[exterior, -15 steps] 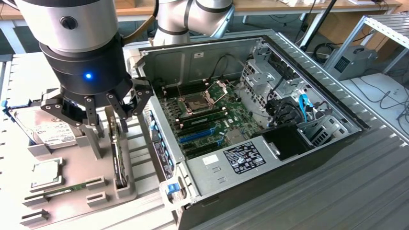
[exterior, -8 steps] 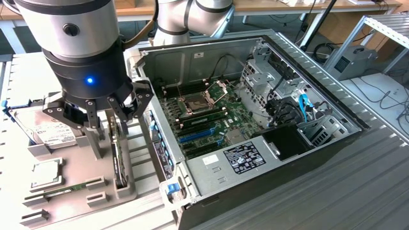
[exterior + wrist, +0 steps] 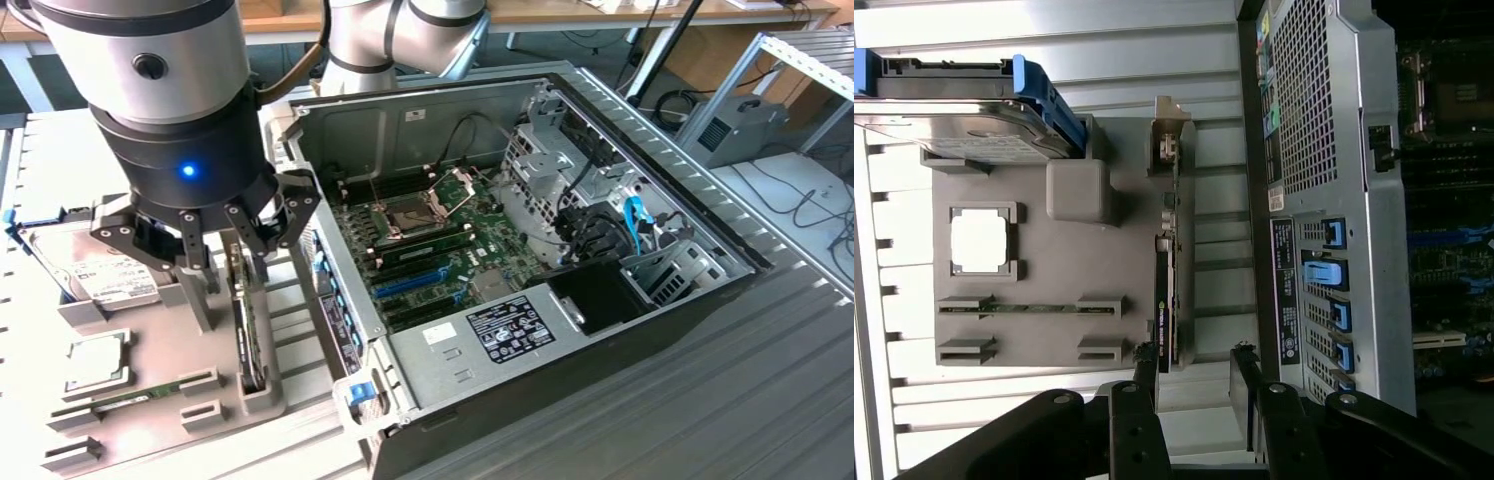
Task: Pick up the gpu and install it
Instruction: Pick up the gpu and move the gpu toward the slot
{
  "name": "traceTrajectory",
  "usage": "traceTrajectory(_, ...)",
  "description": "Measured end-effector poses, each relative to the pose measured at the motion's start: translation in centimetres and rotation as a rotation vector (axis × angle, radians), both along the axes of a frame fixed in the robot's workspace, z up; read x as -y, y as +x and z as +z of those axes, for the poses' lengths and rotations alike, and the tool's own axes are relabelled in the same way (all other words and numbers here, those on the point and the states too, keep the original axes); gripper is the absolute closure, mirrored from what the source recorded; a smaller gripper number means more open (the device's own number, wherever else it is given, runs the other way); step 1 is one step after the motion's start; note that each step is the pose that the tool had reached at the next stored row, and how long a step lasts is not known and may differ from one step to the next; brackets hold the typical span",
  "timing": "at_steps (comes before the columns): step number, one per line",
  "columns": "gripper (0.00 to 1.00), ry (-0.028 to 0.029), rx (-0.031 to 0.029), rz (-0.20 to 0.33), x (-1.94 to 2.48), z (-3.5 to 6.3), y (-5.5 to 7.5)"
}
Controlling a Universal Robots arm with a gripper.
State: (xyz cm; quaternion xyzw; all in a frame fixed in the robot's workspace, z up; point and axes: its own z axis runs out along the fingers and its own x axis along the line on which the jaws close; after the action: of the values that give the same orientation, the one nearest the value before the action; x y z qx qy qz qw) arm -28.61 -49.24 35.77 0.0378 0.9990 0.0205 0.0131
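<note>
Beside the open computer case [image 3: 400, 130], on the exterior view's left of it, a grey holder block [image 3: 167, 330] rests on the ribbed metal table [image 3: 747, 400]. The case's perforated back wall [image 3: 1324, 150] rises just beside the block's near edge, close to the finger on that side.

The gpu [image 3: 248, 330] stands on edge in a slot along the side of the block nearest the case, its silver bracket [image 3: 1170, 130] at one end. The claw [image 3: 230, 265] hangs above the card with its black fingers [image 3: 1146, 365] partly open and nothing held. In the wrist view the card's thin edge [image 3: 1166, 280] runs between the two fingers, much nearer to the one farther from the case, and it cannot be told whether that finger touches it.

Farther from the case, the block also carries a hard drive [image 3: 100, 275] in a blue-ended caddy, a square processor [image 3: 100, 360] in its recess, and a narrow green memory stick [image 3: 134, 392] in a groove. Inside the case lies the green motherboard [image 3: 454, 255] with its processor socket [image 3: 407, 215] and blue expansion slots [image 3: 407, 285].
</note>
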Motion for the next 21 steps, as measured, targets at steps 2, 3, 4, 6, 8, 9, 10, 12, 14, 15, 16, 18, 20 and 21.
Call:
traceTrajectory(2, 0.58, 0.0000, 0.0000, 0.000, 0.00, -0.02, 0.0)
traceTrajectory(3, 0.58, 0.0000, 0.0000, 0.000, 0.00, -0.04, 0.0)
traceTrajectory(4, 0.58, 0.0000, 0.0000, 0.000, 0.00, -0.05, 0.0)
traceTrajectory(6, 0.58, 0.0000, 0.0000, 0.000, 0.01, -0.08, 0.0)
traceTrajectory(8, 0.58, 0.0000, 0.0001, 0.000, 0.01, -0.11, 0.0)
traceTrajectory(9, 0.58, 0.0000, 0.0000, 0.000, 0.02, -0.13, 0.0)
traceTrajectory(10, 0.58, 0.0000, 0.0000, 0.000, 0.02, -0.15, 0.0)
traceTrajectory(12, 0.58, 0.0000, 0.0000, 0.000, 0.05, -0.38, 0.0)
traceTrajectory(14, 0.58, -0.0001, 0.0000, 0.000, 0.08, -0.67, 0.0)
traceTrajectory(15, 0.58, -0.0005, 0.0000, 0.000, 0.08, -0.84, 0.0)
traceTrajectory(16, 0.58, -0.0012, 0.0000, 0.000, 0.08, -0.98, 0.0)
traceTrajectory(18, 0.58, -0.0017, 0.0000, 0.000, 0.08, -1.21, 0.0)
traceTrajectory(20, 0.58, -0.0018, 0.0000, 0.000, 0.09, -1.54, 0.0)
traceTrajectory(21, 0.58, -0.0018, 0.0000, 0.000, 0.09, -1.55, 0.0)
